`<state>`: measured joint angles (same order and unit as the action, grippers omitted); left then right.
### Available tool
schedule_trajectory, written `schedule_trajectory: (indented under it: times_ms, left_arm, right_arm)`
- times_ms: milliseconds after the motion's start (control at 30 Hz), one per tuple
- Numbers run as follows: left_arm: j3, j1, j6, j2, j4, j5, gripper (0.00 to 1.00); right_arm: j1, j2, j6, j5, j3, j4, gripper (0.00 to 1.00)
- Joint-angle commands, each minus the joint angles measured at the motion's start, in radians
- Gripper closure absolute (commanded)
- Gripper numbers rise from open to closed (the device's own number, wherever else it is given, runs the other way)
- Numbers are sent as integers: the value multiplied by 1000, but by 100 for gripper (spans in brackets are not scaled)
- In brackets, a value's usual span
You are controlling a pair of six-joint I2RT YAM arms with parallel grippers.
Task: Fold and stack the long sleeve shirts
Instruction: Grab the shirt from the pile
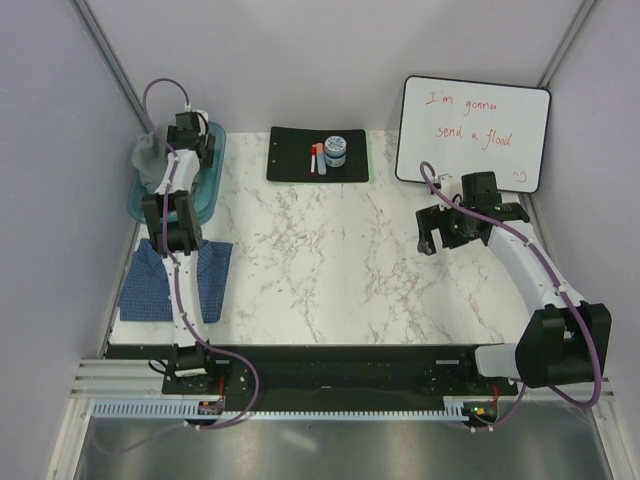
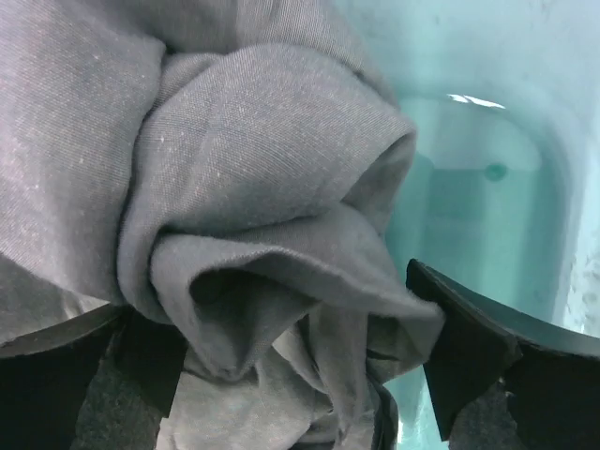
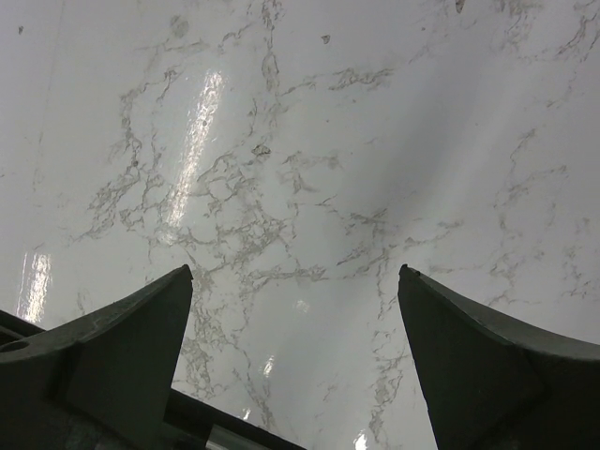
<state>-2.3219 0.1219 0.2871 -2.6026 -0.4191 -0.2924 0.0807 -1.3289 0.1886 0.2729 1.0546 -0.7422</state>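
The grey long sleeve shirt lies crumpled in a teal tray at the back left. My left gripper reaches down into that tray. In the left wrist view the bunched grey shirt fills the gap of the left gripper. Its fingers stand wide apart at the cloth's sides, so it is open. Teal tray wall shows to the right. The blue patterned shirt lies folded flat at the front left. My right gripper hovers open and empty over bare marble.
A black mat at the back centre carries a small jar and a marker. A whiteboard with red writing leans at the back right. Grey walls close in on both sides.
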Motion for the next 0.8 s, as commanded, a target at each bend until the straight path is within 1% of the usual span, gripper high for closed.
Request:
schedule_trajectory:
  times_ms: [0,33,67,133,167,300,333,400,433,500,533,600,633,667,700,733,767]
  left_arm:
    - [25,-4,95,18,68,-59,12]
    - [36,-2,93,25,68,-50,19]
    - [47,-2,92,33,66,-33,39]
    - [50,2,106,62,60,-34,62]
    - [44,1,113,74,59,-43,98]
    - [-2,8,155,177,60,-53,98]
    - [-10,10,153,250,57,-21,98]
    - [-5,7,144,341,42,47,98]
    - [10,-7,141,431,27,117,98]
    - [18,-30,139,528,-12,194,98]
    - [30,-68,138,617,-47,255,98]
    - [44,-109,138,697,-85,318,98]
    - [59,-190,135,740,-104,352,98]
    - [65,-227,129,807,-124,357,98]
    - [65,-260,107,841,-139,377,98]
    - [64,-321,83,870,-144,398,98]
    - [62,-349,52,921,-156,415,98]
  right_arm:
    - [-6,10,6,14,28,-5,2]
    - [-6,13,9,14,27,-6,1]
    - [-6,14,9,17,24,-6,2]
    - [-6,22,8,19,25,-9,2]
    - [-6,23,8,25,28,-8,2]
    - [-7,46,5,40,33,-11,2]
    - [-6,46,3,43,31,-11,2]
    - [-7,62,2,55,33,-10,2]
    - [-7,65,-1,58,35,-9,2]
    - [-9,68,-3,68,36,-6,2]
    - [-10,71,-5,71,38,-8,2]
    - [-16,73,-11,83,42,-8,2]
    - [-19,71,-11,98,45,-9,2]
    - [-24,69,-12,106,51,-13,2]
    - [-28,71,-12,114,56,-19,2]
    - [-32,73,-12,118,58,-19,2]
    - [-36,74,-14,121,65,-20,2]
